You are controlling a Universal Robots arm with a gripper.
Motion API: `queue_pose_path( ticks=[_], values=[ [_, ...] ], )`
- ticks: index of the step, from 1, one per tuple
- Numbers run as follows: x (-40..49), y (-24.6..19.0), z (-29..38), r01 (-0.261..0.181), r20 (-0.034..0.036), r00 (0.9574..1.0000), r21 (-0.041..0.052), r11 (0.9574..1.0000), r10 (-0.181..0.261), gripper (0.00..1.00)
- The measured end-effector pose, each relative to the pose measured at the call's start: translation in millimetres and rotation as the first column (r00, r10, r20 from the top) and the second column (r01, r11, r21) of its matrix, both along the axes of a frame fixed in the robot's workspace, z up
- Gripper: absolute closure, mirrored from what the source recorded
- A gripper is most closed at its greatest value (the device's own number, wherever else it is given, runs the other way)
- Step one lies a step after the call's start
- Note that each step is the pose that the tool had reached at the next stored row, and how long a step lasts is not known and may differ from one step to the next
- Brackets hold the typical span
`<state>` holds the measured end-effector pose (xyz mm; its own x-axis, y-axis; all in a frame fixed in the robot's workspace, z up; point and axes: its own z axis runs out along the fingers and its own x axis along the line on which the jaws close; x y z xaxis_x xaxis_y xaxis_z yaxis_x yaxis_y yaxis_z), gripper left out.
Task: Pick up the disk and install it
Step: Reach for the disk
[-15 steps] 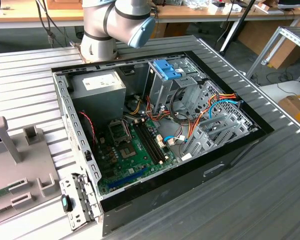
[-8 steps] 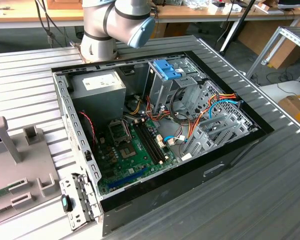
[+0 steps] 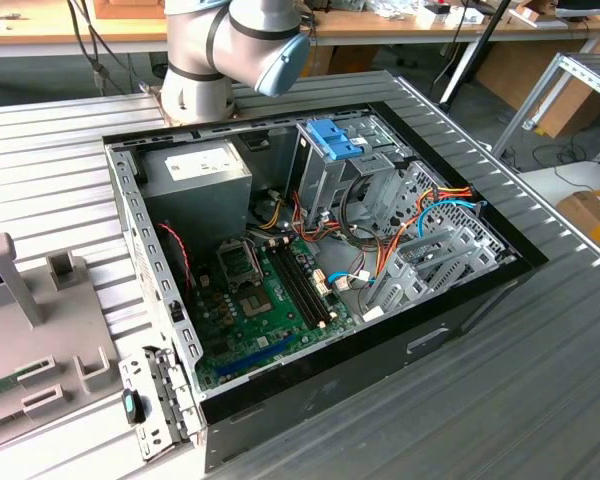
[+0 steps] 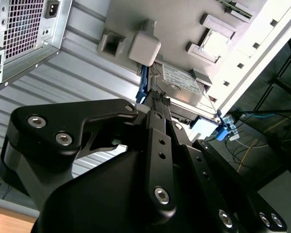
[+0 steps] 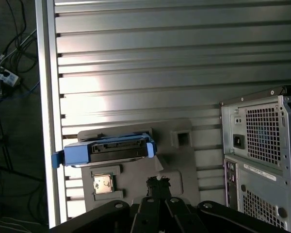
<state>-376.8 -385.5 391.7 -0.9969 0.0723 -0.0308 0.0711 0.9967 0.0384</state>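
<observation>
Hand point(image 5: 157, 182) pinched narrow, holding nothing, above the grey holder point(image 5: 177, 167). The disk point(image 5: 117, 149) stands on edge in it, its white label point(image 4: 177, 77) unreadable. Ribbed metal bench point(image 5: 160, 58); computer case point(image 5: 262, 155) beyond; cables point(image 5: 5, 77) on the floor point(image 5: 14, 194).

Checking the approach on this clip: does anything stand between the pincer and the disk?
Nothing visible does. In the first wrist view the disk sits on the grey fixture, and only bare fixture surface lies between it and the pincer.
</observation>
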Motion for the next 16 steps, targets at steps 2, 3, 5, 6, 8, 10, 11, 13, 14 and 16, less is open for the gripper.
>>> queue_pose_path(
  ticks=[2, 3, 5, 6, 8, 10, 11, 13, 14, 16],
  values=[
    [0.0, 0.0, 0.0, 0.0, 0.0, 1.0, 0.0, 1.0, 0.0, 0.89],
    [-0.1, 0.0, 0.0, 0.0, 0.0, 1.0, 0.0, 1.0, 0.0, 0.89],
    [-0.9, 0.0, -0.1, 0.0, 0.0, 1.0, 0.0, 1.0, 0.0, 0.89],
    [-2.1, 0.0, -0.2, 0.0, 0.0001, 1.0, 0.0, 1.0, 0.0, 0.89],
    [-12.4, 0.0, -0.8, 0.0, 0.0002, 1.0, 0.0001, 1.0, 0.0, 0.89],
    [-21.2, 0.0, -1.0, 0.0, -0.0001, 1.0, -0.0001, 1.0, 0.0, 0.89],
    [-26.3, 0.0, -1.3, 0.0, 0.0001, 1.0, 0.0001, 1.0, 0.0, 0.89],
    [-39.4, 0.0, -1.7, 0.0, -0.0001, 1.0, -0.0001, 1.0, 0.0, 0.89],
    [-45.8, 0.0, -2.1, 0.0, 0.0001, 1.0, 0.0, 1.0, 0.0, 0.89],
    [-59.7, 0.0, -2.7, 0.0, 0.0001, 1.0, -0.0007, 1.0, 0.0, 0.89]
  ],
)
